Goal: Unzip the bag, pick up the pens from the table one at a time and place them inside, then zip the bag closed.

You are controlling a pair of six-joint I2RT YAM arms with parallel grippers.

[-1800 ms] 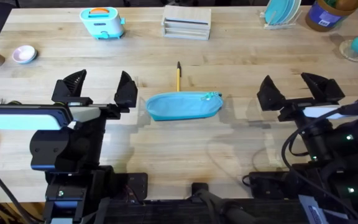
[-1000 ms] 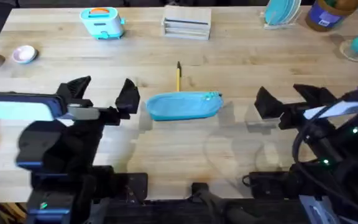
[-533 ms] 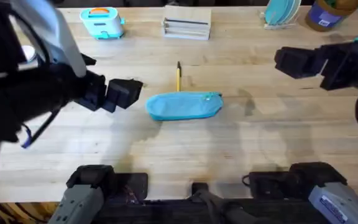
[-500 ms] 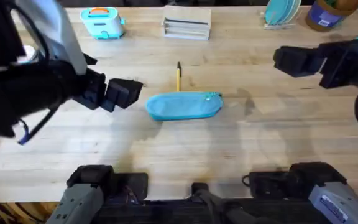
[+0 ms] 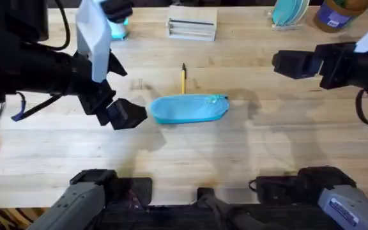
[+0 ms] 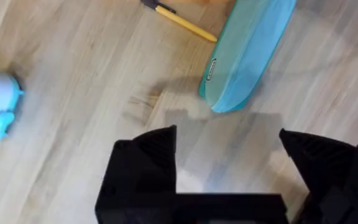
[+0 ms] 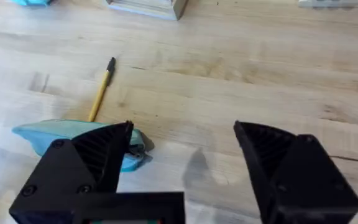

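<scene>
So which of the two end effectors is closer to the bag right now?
The left end effector. It hangs just off the bag's blunt end, opposite the zipper pull, while the right end effector sits well off to the other side, farther back on the table.

Pale wooden plank worktop [image 5: 248, 150] with visible grain, stack of light grey flat boards [image 5: 191, 25] at its far edge, turquoise plates in a rack [image 5: 289, 13] and dark blue round tub [image 5: 340, 14] toward the far right corner, soft even light

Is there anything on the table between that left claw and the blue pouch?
Nothing: the left wrist view shows bare wood between the left gripper and the bag.
</scene>
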